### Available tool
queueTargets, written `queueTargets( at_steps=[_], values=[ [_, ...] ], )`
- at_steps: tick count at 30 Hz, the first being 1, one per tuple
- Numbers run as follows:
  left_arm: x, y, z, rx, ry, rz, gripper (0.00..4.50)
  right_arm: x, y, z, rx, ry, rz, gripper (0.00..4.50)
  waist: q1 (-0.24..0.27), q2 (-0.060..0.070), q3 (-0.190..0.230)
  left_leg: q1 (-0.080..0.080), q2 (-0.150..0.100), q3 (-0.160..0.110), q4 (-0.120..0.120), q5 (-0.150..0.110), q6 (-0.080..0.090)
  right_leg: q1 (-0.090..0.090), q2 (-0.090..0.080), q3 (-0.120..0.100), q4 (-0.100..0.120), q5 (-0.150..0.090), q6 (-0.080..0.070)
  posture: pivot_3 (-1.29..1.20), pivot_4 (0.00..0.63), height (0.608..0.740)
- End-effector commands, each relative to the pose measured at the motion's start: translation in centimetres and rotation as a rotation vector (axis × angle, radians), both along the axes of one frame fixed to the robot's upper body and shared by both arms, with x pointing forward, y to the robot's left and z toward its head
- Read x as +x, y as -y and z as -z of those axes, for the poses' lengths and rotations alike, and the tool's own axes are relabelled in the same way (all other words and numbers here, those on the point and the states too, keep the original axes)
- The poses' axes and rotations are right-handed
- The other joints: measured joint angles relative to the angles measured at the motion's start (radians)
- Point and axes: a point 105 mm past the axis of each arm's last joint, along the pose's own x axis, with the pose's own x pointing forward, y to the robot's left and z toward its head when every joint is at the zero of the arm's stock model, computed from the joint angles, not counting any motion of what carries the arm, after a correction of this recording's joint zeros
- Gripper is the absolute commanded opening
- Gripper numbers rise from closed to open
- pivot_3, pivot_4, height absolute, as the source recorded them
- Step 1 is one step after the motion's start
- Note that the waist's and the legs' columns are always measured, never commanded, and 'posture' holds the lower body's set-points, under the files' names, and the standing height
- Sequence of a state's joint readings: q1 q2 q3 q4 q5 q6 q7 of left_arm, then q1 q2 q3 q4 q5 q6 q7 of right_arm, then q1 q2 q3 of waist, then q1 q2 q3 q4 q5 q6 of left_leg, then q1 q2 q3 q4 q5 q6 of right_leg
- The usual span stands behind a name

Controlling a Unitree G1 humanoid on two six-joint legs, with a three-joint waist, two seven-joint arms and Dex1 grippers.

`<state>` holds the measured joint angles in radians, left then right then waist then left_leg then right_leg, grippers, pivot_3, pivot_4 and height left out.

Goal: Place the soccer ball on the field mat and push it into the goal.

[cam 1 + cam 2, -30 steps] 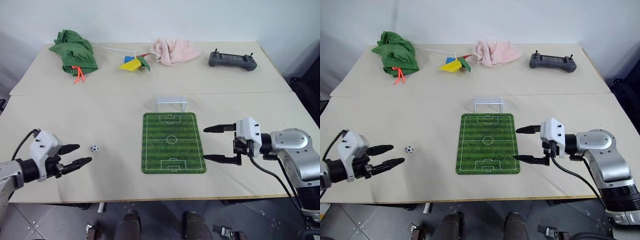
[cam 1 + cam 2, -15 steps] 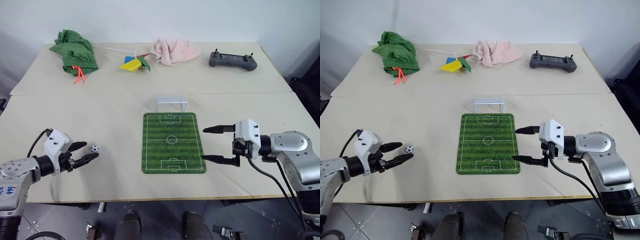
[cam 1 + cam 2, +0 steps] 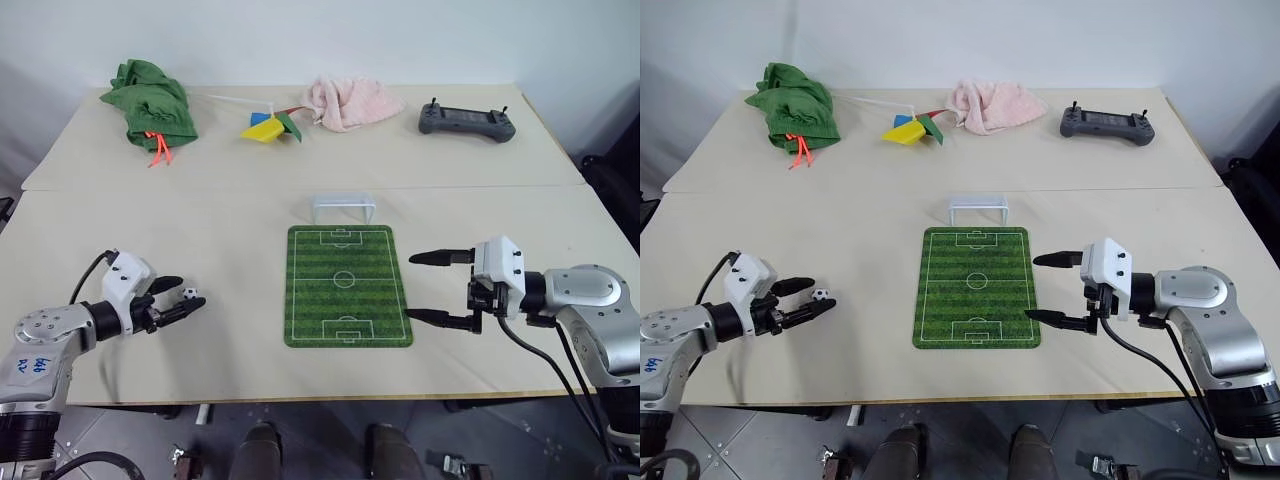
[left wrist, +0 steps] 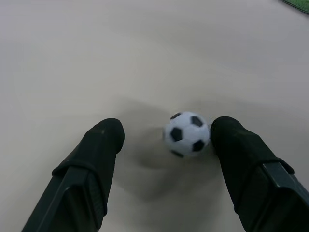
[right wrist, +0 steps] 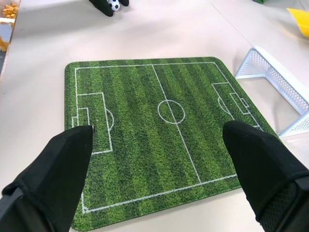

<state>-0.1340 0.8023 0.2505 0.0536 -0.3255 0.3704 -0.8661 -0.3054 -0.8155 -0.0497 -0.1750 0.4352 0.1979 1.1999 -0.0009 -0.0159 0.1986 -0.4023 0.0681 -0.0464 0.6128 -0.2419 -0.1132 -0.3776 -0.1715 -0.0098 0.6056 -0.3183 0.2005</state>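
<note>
**Ball between the left fingers, still off the mat**

One soccer ball (image 4: pixel 187 134), one field mat (image 3: pixel 348 285), one goal (image 3: pixel 342 208), two grippers. The ball sits on the bare tabletop (image 3: pixel 230 240) well to the left of the mat, not on the green. The left gripper (image 3: pixel 181 301) lies low over the table with its two black fingers spread wide, one on each side of the ball. In the left wrist view one fingertip is right against the ball, or very nearly so, while the other stands clearly apart from it, so the ball is bracketed but not clamped.

The mat lies flat with its long axis running away from the robot, near penalty box towards the table's front edge, far box towards the goal. The goal stands just beyond the mat's far short end, apart from it by a narrow strip of table; its wide side runs across, parallel to that short end, and its mouth faces the mat.

The right gripper (image 3: pixel 433 287) hovers at the mat's right edge, pointing left across it, its fingers held far apart and holding nothing.

Along the back of the table lie four other things: one bunched green cloth (image 3: pixel 148 99) with orange cord, one small pile of yellow, blue and green pieces (image 3: pixel 269 126), one crumpled pink towel (image 3: pixel 352 101), and one dark handheld controller (image 3: pixel 466 119).
</note>
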Motion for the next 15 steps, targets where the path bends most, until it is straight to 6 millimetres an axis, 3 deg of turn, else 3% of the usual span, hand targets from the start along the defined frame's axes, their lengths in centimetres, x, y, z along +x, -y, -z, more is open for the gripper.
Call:
queueTargets(
  at_steps=[1,15],
  values=[
    [0.11,0.51,-0.13,0.001,0.006,0.023,3.30,-0.35,0.09,-1.07,0.017,0.043,-0.003,4.50,0.000,0.000,0.000,0.000,0.000,0.000,0.000,0.000,0.000,0.000,0.000,0.000,0.000,0.000,0.000,0.00,0.150,0.740],
    [-0.38,0.38,-0.11,0.000,-0.016,0.024,3.30,-0.55,0.10,-0.99,-0.005,0.040,-0.021,4.50,0.000,0.000,0.000,0.000,0.000,0.000,0.000,0.000,0.000,0.000,0.000,0.000,0.000,0.000,0.000,0.00,0.150,0.740]
  ],
)
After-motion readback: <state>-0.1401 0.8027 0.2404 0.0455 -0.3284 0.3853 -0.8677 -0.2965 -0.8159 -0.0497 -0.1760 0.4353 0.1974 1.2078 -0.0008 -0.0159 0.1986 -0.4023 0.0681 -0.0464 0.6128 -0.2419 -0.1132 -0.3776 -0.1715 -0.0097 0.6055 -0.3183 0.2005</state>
